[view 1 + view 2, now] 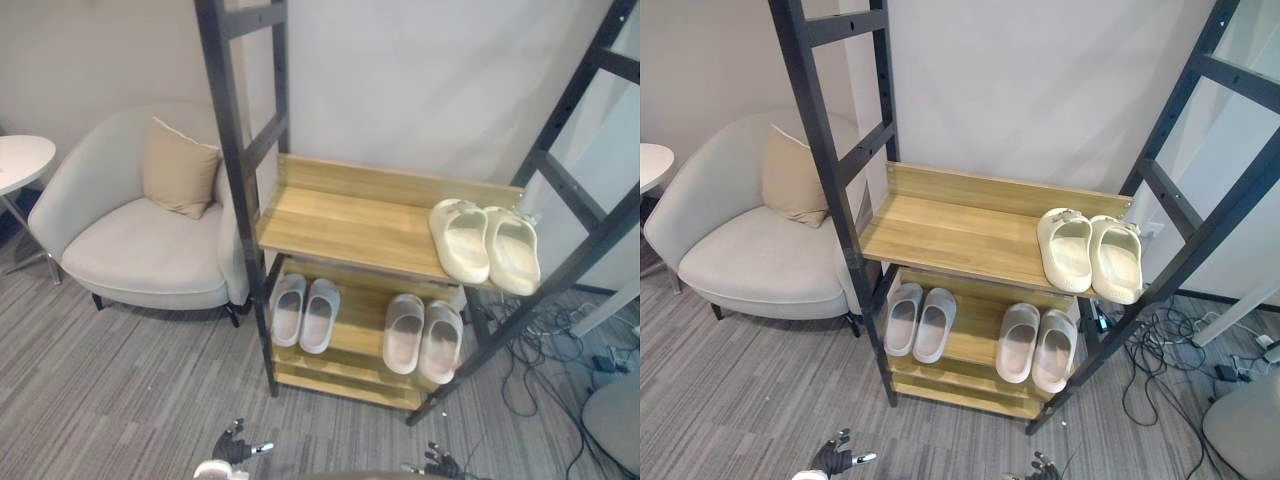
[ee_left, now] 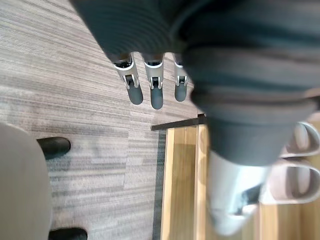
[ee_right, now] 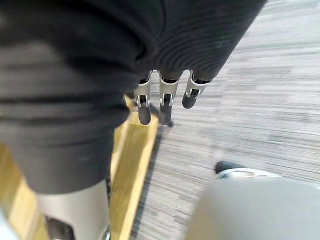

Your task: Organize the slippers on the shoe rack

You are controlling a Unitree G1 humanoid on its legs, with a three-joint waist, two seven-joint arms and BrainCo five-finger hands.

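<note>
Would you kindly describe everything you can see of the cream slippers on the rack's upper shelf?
The cream slippers are a thick, matte, foam-like pair with wide straps, lying soles down, side by side and touching, at the right end of the wooden upper shelf, toes toward the wall, heels at its front edge.

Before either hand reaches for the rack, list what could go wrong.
1. The cream slippers sit at the upper shelf's right front corner, the outer heel overhanging the edge; a nudge could drop them.
2. The slanted black frame bar crosses beside them; a reaching right hand might strike it.
</note>
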